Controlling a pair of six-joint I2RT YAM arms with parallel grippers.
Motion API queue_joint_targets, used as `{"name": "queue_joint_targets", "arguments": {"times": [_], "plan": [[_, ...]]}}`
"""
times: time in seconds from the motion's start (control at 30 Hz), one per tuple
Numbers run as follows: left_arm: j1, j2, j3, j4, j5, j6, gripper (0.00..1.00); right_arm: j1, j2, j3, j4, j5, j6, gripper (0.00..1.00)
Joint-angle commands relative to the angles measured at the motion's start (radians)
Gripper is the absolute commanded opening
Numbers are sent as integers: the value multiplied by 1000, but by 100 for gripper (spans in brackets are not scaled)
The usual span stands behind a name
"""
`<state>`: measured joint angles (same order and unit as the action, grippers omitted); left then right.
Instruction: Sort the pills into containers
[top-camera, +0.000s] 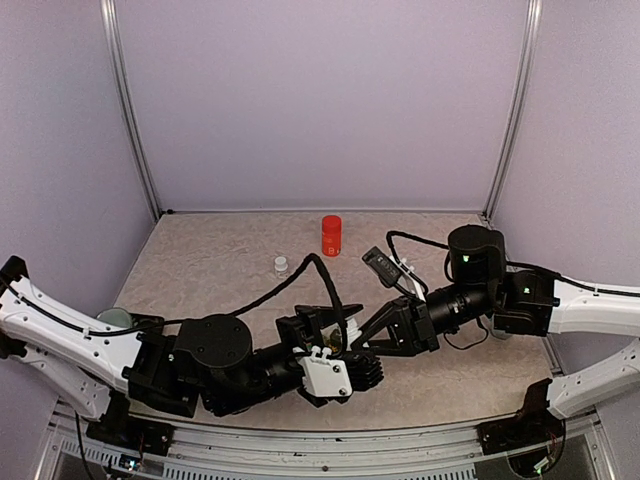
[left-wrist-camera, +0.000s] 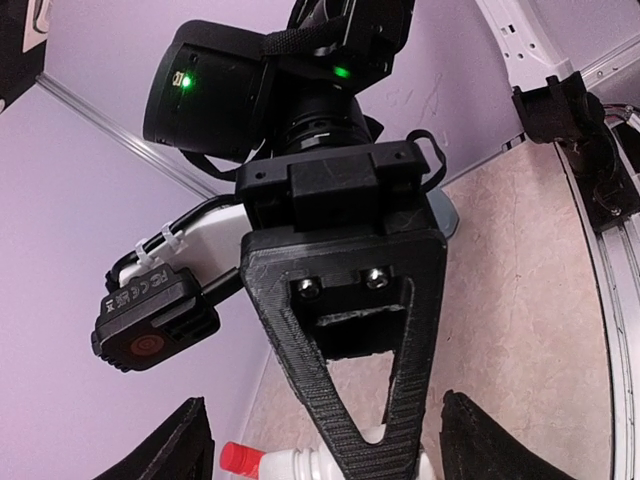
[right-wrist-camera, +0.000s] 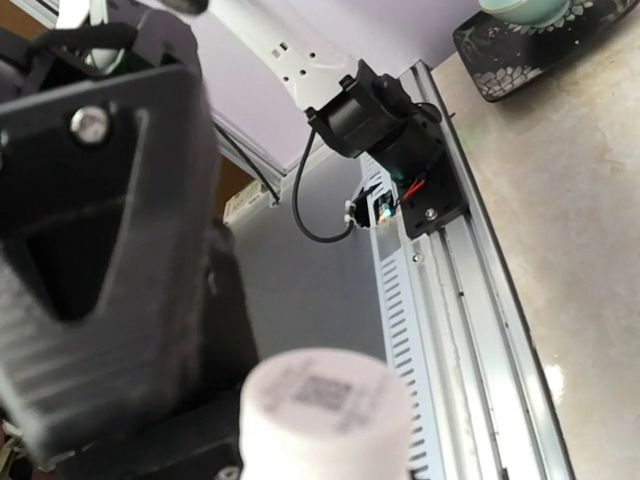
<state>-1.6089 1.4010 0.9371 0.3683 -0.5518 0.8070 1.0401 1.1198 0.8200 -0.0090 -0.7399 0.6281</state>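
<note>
Nearest the right wrist lens, and blurred, is the round white end of a white plastic pill bottle (right-wrist-camera: 325, 415), which bears a printed code. The right end effector (left-wrist-camera: 366, 448) is closed on this bottle. The contact faces are hidden behind its black triangular finger.

The left end effector (left-wrist-camera: 330, 447) has its fingers (left-wrist-camera: 175, 445) apart, one on either side of the bottle. The bottle's long axis runs across that gap. Its white ribbed cap (left-wrist-camera: 240, 457) points toward the finger on the left of the left wrist view and sits just beside it; the frame edge cuts off whether they touch. Judgement: closing as posed would press the bottle end to end, so the left end effector would need to re-align before it could grip round the cap.

The pill containers appear in no view. Both arms meet over the near centre of the beige speckled worktop (top-camera: 220, 260) and may cover them. No loose pills are visible.

Other vessels:
- A red plastic cylinder (top-camera: 331, 235) stands upright at far centre.
- A small clear vial (top-camera: 281, 265) stands near-left of the cylinder, apart from it.
- A pale ceramic mug (top-camera: 118, 318) sits at the left edge on a dark patterned tray (right-wrist-camera: 500, 75).

The contents of all three cannot be told.
</note>
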Motion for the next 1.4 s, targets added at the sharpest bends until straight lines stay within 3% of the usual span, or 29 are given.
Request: {"name": "queue_joint_targets", "arguments": {"times": [0.0,0.3,0.47,0.63,0.9,1.03,1.17,1.27,1.37], "plan": [[36,13,51,-62,56,-57,74,-4,-23,20,-15,6,-11,3],[40,29,82,-128,101,-72,69,-7,-29,18,-21,15,-16,4],[39,38,77,-126,80,-74,75,-18,-38,13,-8,7,-9,4],[43,31,74,-130,78,-81,70,-24,-41,15,-8,2,-5,4],[47,36,82,-131,75,-89,49,-25,-44,11,3,3,-1,4],[49,41,92,-137,78,-99,32,-26,-45,11,6,4,4,4],[49,51,124,-180,99,-130,22,-25,-40,20,-1,8,0,4],[49,53,145,-221,132,-159,7,-26,-32,26,-15,12,-11,4],[42,50,160,-253,158,-190,0,-26,-29,24,-18,13,-14,4]]}}
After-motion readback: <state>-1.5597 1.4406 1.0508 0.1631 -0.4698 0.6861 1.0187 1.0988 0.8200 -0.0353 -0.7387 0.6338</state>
